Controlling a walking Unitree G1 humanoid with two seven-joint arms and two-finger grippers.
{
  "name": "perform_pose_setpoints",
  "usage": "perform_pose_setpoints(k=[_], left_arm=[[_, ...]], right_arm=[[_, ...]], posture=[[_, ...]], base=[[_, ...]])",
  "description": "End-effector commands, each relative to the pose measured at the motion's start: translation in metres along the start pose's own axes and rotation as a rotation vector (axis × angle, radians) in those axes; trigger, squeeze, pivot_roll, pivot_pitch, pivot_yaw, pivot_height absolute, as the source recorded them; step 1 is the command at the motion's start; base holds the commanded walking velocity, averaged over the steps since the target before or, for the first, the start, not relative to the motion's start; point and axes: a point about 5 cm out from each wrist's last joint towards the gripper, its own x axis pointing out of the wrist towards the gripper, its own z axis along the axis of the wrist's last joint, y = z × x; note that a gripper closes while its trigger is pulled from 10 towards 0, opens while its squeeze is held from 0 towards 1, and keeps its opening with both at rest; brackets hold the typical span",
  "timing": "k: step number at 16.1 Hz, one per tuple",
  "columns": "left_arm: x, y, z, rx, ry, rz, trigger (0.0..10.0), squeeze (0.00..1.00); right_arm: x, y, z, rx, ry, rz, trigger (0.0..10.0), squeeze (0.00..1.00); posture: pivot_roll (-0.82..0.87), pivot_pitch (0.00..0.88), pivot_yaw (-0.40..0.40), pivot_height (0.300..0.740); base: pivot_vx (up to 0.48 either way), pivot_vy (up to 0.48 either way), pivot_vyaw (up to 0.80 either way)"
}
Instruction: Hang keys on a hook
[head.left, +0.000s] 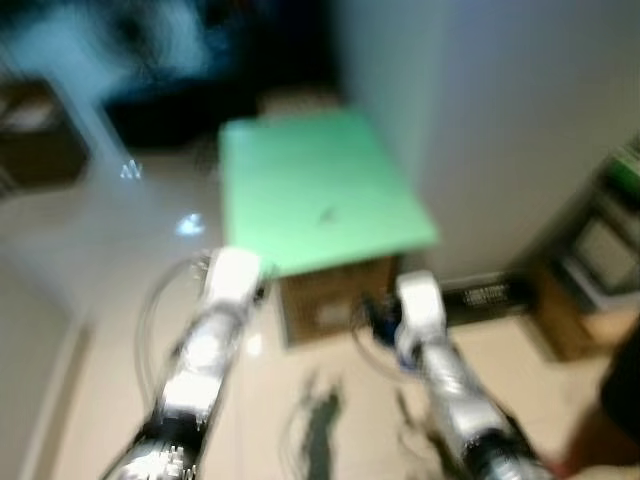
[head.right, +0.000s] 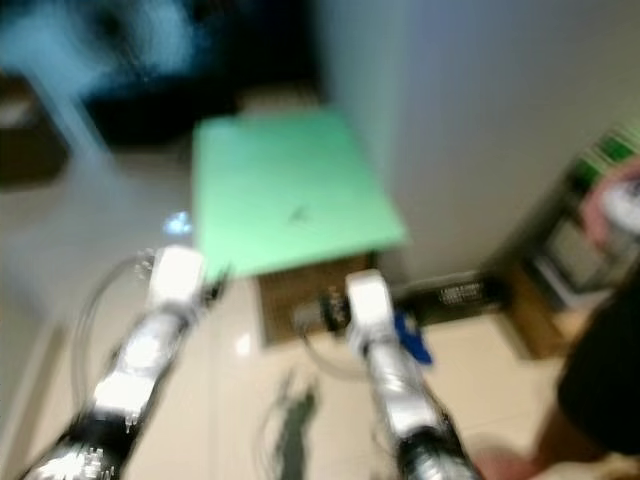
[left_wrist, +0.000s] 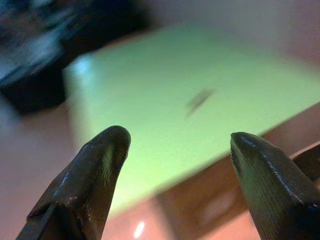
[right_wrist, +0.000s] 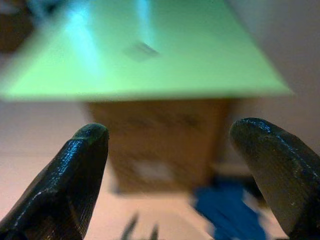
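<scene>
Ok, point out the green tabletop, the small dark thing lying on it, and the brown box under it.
green tabletop (head.left: 300, 170), left eye view, bare middle of the surface
small dark thing (head.left: 326, 213), left eye view, its blurred middle
brown box (right_wrist: 160, 145), right wrist view, front face

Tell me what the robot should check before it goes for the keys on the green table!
1. Keys found: cannot tell. A small dark thing lies on the green table, too blurred to name.
2. Left gripper open and holding nothing: ok, its fingers stand well apart.
3. Right gripper open and holding nothing: ok, fingers wide apart too.
4. Pictures sharp enough to aim: not ok, the head views are blurred.
5. Hook found: cannot tell. The wall beside the table looks bare.
6. Way safe: not ok, a person stands close on the robot's right.
</scene>
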Motion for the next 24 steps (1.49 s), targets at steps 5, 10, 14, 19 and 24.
perform_pose_setpoints(k=[5,10,14,19,24], left_arm=[[-0.001,-0.002,-0.005,-0.017,0.033,-0.022,10.0,0.00],[-0.001,-0.004,-0.006,-0.017,0.037,-0.008,10.0,0.00],[0.000,-0.006,-0.006,-0.023,0.032,-0.017,10.0,0.00],[0.001,-0.001,-0.010,0.012,0.074,0.020,10.0,0.00],[-0.028,0.064,-0.040,-0.003,0.081,0.177,10.0,0.00]], right_arm=[[-0.001,0.002,-0.002,-0.016,0.000,-0.010,10.0,0.00],[0.001,0.005,0.000,-0.045,0.002,0.019,10.0,0.00],[0.003,0.005,0.004,-0.040,-0.013,0.019,10.0,0.00],[0.004,0.006,0.006,-0.028,-0.020,0.013,10.0,0.00],[-0.007,-0.010,0.009,-0.045,-0.130,-0.099,10.0,0.00]], posture=[[-0.09,0.000,0.120,0.740],[-0.07,0.000,0.095,0.740],[-0.07,0.000,0.094,0.740],[-0.07,0.000,0.095,0.740],[-0.07,0.000,0.104,0.740]], base=[[0.480,0.000,0.00],[0.462,0.000,0.00],[0.480,0.000,0.00],[0.379,0.000,0.00],[0.000,0.000,0.00]])
